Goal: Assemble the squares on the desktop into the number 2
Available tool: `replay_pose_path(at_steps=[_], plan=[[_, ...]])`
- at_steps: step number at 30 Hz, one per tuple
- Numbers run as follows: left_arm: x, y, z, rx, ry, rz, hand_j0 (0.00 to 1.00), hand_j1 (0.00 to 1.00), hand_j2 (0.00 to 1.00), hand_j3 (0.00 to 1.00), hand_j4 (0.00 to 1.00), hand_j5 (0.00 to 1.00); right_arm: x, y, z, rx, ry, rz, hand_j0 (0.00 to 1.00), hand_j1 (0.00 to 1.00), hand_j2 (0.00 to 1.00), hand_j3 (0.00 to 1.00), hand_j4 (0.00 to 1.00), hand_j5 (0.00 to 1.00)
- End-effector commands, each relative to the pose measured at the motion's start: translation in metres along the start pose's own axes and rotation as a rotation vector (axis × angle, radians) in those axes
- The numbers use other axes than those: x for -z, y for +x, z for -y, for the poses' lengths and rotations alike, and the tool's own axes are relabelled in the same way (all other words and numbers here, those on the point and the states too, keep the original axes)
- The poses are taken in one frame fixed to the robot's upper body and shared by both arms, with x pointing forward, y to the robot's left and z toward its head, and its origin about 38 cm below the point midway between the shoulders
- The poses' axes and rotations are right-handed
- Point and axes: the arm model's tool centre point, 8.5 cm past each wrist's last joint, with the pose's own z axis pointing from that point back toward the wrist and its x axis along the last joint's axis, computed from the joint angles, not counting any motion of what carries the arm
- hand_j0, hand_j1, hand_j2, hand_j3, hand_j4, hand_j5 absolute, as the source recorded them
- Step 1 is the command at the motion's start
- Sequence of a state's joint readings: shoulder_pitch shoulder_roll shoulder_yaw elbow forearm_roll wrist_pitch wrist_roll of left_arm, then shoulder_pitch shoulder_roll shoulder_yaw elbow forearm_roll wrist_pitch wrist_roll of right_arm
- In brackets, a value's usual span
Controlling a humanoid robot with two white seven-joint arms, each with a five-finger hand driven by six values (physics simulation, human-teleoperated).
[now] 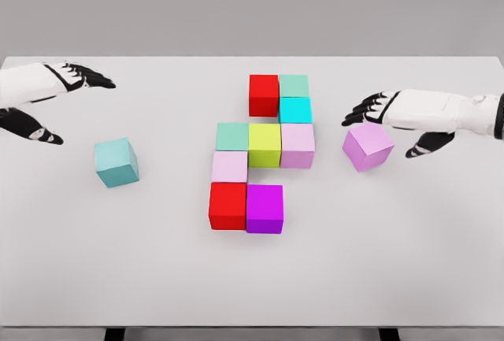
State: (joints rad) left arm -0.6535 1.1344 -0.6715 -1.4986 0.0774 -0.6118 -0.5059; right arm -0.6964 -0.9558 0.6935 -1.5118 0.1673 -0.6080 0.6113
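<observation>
Right hand (376,116) is hovering with spread fingers close to tilted lilac cube (368,147); left hand (59,97) is hanging open above desk (441,254), teal cube (116,162) nearby.

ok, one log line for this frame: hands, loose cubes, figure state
left hand open, idle | right hand open at tilted pink cube | teal cube loose, left | nine-cube figure unfinished

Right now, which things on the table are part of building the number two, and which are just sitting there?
Part of the job:
- assembled blocks
- loose teal block
- loose pink block by the right hand

Just there:
- table
- left hand, open, holding nothing
</observation>
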Motion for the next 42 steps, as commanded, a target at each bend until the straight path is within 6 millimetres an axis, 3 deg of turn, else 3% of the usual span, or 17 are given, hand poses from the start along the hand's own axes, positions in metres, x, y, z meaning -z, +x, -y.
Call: replay_pose_path(at_steps=[1,2,9,16,20,28,42], plan=[[-0.012,0.034,0.026,-0.149,-0.081,0.104,1.0,1.0,1.0,1.0,1.0,1.0,0.011,0.001,-0.001,0.037,-0.011,-0.002,1.0,1.0,1.0,1.0,1.0,1.0],[-0.011,0.065,0.016,-0.11,-0.096,0.182,1.0,1.0,1.0,1.0,1.0,1.0,0.014,-0.001,-0.001,0.055,-0.014,-0.017,1.0,1.0,1.0,1.0,1.0,1.0],[-0.01,0.068,0.01,-0.226,-0.039,0.235,1.0,1.0,1.0,1.0,1.0,1.0,0.018,-0.028,-0.007,0.145,-0.022,-0.12,1.0,1.0,1.0,1.0,1.0,1.0],[0.011,0.034,0.022,-0.481,-0.056,-0.113,1.0,1.0,1.0,1.0,1.0,1.0,0.038,-0.022,-0.014,0.172,-0.011,-0.097,1.0,1.0,1.0,1.0,1.0,1.0],[0.013,0.012,0.024,-0.513,0.076,-0.32,1.0,1.0,1.0,1.0,1.0,1.0,0.041,-0.024,-0.018,0.187,-0.006,-0.103,1.0,1.0,1.0,1.0,1.0,1.0],[0.027,0.012,0.059,-0.543,0.046,-0.34,1.0,1.0,1.0,1.0,1.0,1.0,0.049,-0.027,-0.03,0.213,0.017,-0.102,1.0,1.0,1.0,1.0,1.0,1.0],[0.042,0.017,0.082,-0.488,-0.016,-0.337,1.0,1.0,1.0,1.0,1.0,1.0,0.048,-0.039,-0.038,0.25,0.024,-0.136,1.0,1.0,1.0,1.0,1.0,1.0]])
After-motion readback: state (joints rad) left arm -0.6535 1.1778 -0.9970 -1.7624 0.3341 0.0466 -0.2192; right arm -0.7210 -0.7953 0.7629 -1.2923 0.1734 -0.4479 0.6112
